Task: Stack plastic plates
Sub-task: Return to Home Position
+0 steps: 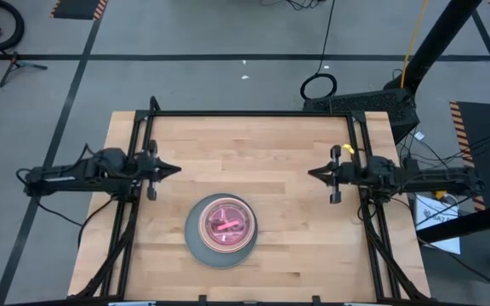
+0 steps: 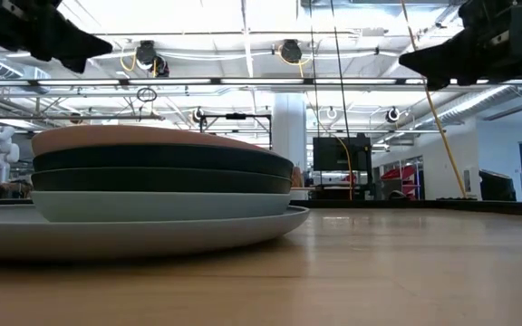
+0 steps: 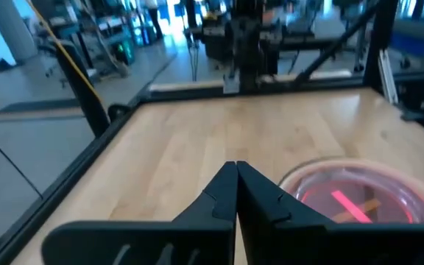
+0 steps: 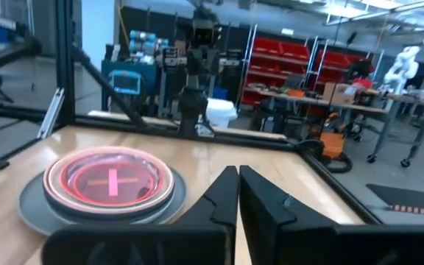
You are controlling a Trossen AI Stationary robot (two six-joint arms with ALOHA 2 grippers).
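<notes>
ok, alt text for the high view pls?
A stack of plastic plates sits toward the picture's bottom middle, large grey plate underneath, pink-red dish on top. The left tool and right tool hang shut at the sides of the wooden table, pointing inward, clear of the stack.

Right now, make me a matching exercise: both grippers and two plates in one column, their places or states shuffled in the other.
Column one:
1 left gripper
2 right gripper
3 large grey plate
4 pink-red dish

Column two:
A top of the stack
B shut, over the table's right side
C bottom of the stack
D shut, over the table's left side

Pairs: 1-D, 2-B, 3-C, 4-A
</notes>
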